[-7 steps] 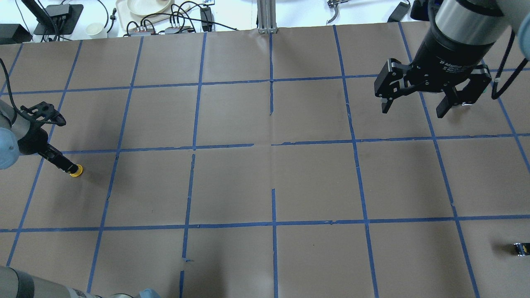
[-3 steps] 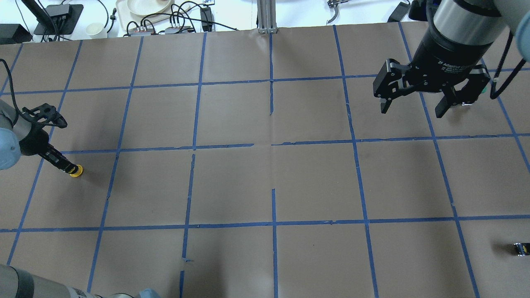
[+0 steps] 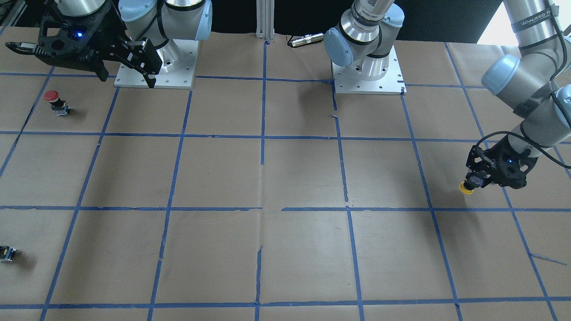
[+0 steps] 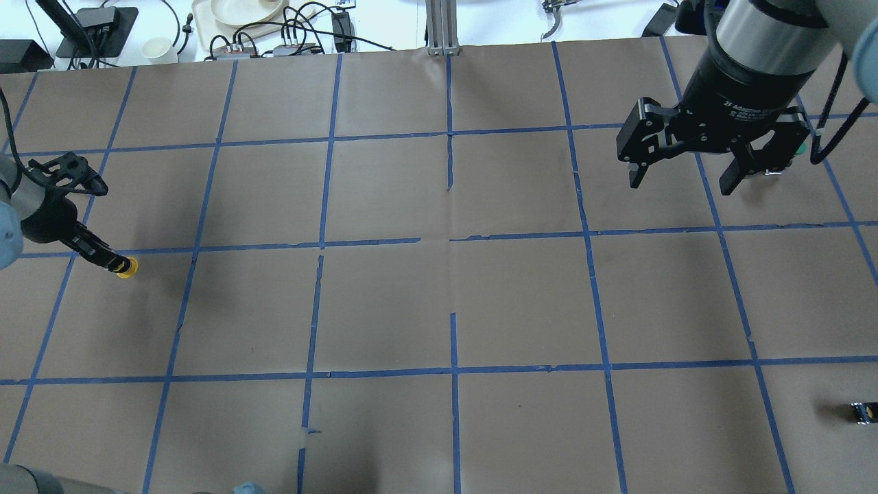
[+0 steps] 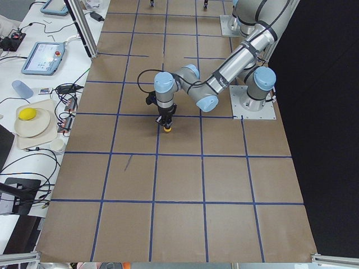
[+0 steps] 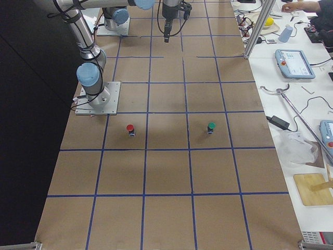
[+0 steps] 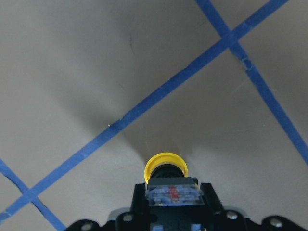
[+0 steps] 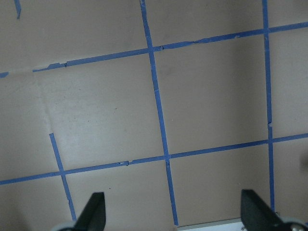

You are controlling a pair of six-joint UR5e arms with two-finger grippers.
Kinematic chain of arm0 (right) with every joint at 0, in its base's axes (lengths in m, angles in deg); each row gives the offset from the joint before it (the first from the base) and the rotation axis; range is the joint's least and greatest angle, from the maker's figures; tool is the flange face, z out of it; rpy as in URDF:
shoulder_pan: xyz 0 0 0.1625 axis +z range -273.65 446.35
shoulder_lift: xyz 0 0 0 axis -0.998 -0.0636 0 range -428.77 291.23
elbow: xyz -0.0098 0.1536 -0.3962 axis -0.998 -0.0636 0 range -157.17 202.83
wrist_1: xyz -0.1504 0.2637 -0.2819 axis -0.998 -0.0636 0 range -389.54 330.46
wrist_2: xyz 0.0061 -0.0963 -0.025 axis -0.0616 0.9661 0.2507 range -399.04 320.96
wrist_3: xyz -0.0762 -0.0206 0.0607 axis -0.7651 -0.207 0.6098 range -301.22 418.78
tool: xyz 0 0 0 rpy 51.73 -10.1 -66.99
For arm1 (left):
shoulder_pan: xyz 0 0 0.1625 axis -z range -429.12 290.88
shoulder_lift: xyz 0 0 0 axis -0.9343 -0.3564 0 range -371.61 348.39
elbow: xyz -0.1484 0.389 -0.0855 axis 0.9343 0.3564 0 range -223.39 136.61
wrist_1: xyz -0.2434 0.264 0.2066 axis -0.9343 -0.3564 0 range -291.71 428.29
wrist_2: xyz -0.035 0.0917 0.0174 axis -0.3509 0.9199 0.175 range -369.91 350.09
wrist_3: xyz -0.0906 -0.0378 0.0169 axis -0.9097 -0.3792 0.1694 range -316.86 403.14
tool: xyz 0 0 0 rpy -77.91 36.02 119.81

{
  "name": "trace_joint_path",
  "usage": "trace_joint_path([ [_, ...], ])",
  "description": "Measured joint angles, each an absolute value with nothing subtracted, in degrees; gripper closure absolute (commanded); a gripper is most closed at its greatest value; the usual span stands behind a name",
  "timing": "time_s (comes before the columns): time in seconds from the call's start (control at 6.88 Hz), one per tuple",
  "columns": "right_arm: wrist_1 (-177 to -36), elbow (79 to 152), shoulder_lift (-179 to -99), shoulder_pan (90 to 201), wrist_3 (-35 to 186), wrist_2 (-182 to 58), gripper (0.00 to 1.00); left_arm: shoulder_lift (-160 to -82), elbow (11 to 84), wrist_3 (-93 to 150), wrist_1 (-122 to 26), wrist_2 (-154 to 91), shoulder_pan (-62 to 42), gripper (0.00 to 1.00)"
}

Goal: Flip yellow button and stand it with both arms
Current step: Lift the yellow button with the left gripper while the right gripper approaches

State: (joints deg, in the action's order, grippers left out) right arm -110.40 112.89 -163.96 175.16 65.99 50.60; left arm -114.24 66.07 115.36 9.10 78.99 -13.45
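1. The surface (image 4: 521, 295) is brown paper, marked into squares by blue tape lines.
2. The right arm (image 4: 761, 48) hangs over the right side of the surface with its wrist pointing down. Its jaws stand wide apart with nothing between them, raised clear of the paper.
3. The left arm (image 3: 531, 84) reaches out over the left side of the surface, its wrist pointing straight down. Its jaws are closed on the yellow button, gripping it at the contact-block end.
4. The yellow button (image 7: 166, 166) is at the left of the surface, just beside a blue tape line, held in the left arm's jaws. Its long axis runs in line with the jaws, close to vertical. The yellow cap points down and away from the wrist towards the paper, and the contact block faces up towards the wrist camera. Whether the cap touches the paper cannot be told.
5. A red button (image 3: 52, 99) stands upright, cap up, on the right side near the right arm's base plate.
6. A green button (image 6: 211, 126) stands upright, cap up, in the same row of squares, well apart from the red one.
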Motion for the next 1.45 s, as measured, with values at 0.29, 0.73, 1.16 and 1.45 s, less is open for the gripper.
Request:
trace_joint_path([
  [0.29, -110.4, 112.8, -163.9, 175.2, 66.0, 50.5, 0.00, -109.3, 61.8, 105.3, -4.7, 73.1, -6.3, 0.90],
  [0.73, -110.2, 112.7, -163.8, 175.1, 65.9, 50.6, 0.00, -105.8, 54.2, 89.4, -23.0, 54.1, 4.8, 0.90],
  [1.16, -110.3, 112.2, -163.7, 174.8, 67.0, 45.9, 0.00, -101.6, 54.6, 74.7, -26.5, 29.7, 10.2, 0.90],
  [1.45, -110.5, 111.9, -163.2, 174.2, 76.1, 35.1, 0.00, -100.0, 56.4, 65.8, -26.3, 16.3, 14.0, 0.90],
])
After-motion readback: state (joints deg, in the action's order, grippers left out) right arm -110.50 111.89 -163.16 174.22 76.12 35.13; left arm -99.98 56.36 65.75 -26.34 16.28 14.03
